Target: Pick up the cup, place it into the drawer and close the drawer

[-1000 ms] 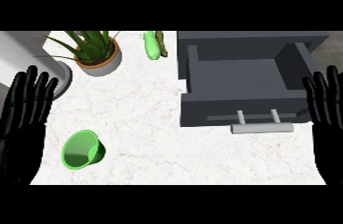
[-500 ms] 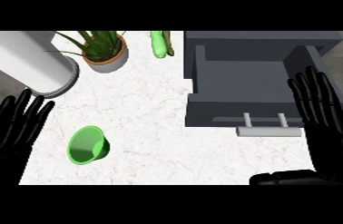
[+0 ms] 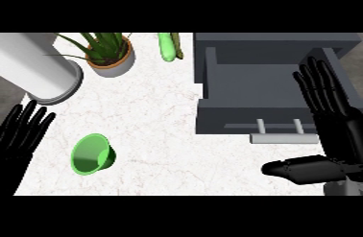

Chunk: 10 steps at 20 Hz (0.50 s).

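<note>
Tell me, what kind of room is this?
Probably a kitchen. There's a white marble counter with an open grey drawer at its right, a green cup standing upright, and a potted plant at the back.

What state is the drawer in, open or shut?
Open. The drawer is pulled out toward the robot, its grey inside bare and visible from above, handle at the near edge. The green cup stands outside on the counter.

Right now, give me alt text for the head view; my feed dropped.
A green cup stands upright on the white counter, left of an open grey drawer. The open left hand is beside the cup; the open right hand overlaps the drawer's right edge.
</note>
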Available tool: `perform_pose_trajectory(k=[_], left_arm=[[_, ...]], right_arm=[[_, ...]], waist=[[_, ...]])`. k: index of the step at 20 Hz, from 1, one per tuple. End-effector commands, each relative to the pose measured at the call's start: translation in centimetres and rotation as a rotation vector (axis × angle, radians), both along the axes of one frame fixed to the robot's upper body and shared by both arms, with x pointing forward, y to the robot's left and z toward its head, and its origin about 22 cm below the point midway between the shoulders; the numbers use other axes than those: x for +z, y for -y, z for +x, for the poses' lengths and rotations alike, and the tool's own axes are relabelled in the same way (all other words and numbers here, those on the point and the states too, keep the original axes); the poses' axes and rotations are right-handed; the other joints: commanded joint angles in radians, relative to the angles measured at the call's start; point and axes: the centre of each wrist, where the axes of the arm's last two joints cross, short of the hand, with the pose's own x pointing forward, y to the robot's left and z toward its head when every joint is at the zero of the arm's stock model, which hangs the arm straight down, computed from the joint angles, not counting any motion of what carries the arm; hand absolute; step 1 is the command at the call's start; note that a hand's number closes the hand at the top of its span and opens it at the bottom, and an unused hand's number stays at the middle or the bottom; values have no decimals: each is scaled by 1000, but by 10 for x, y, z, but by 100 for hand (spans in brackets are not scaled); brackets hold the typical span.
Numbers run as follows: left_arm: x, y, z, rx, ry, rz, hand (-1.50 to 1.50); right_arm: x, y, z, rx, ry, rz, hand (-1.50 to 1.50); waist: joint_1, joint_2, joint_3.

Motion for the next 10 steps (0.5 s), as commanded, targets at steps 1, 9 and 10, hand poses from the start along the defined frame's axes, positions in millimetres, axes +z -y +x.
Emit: perform_pose_trajectory(k=[1,9,10], left_arm=[[-28,-17,19,15,-57,2,-150],[-73,-35,33,50,-115,54,-150],[-85,-25,18,72,-134,74,-150]], right_arm=[[6,4,9,3,10,28,-150],[2,-5,15,20,22,-25,-150],[14,14,12,3,40,-15,-150]], waist=[[-5,1,0],[-5,0,0],[-4,0,0]])
